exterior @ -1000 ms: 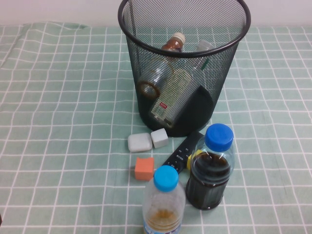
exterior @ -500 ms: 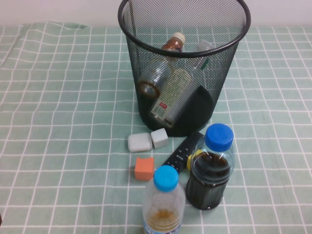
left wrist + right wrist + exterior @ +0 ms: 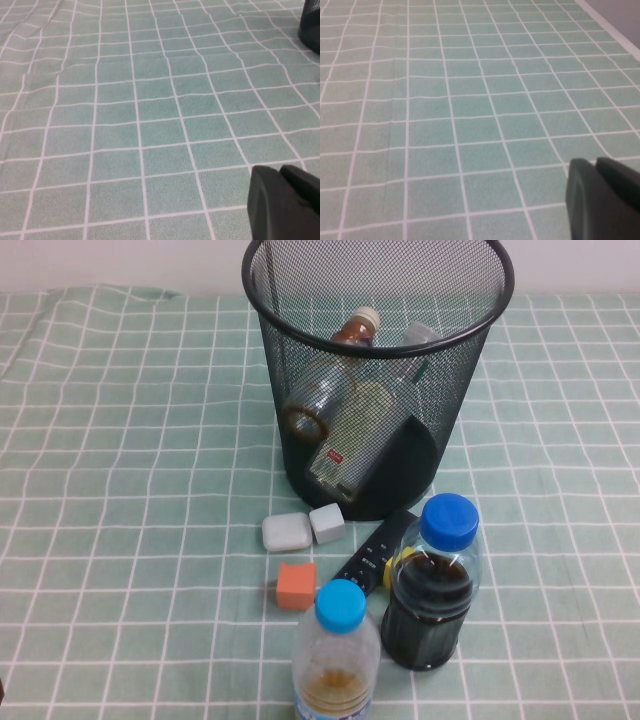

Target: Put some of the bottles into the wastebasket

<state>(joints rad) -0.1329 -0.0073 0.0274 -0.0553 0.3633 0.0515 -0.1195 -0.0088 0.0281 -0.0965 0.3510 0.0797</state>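
Note:
The black wire-mesh wastebasket (image 3: 275, 370) stands at the back middle of the table. Inside it lean a beige-capped bottle with a brown neck (image 3: 356, 328) and a white-capped clear bottle (image 3: 418, 336); a green-and-red label (image 3: 336, 458) shows through the mesh. Two blue-capped bottles stand in front: one with dark liquid (image 3: 432, 590), one nearly empty (image 3: 337, 660). Neither arm shows in the high view. My left gripper (image 3: 281, 172) is shut and empty, low over bare cloth, with the wastebasket's base (image 3: 312, 25) far off. My right gripper (image 3: 596, 164) is shut and empty over bare cloth.
A black remote control (image 3: 372, 555) lies between the wastebasket and the dark bottle. Two pale grey blocks (image 3: 285, 532) (image 3: 327, 524) and an orange block (image 3: 296, 585) lie in front of the wastebasket. A green checked cloth (image 3: 130, 490) covers the table.

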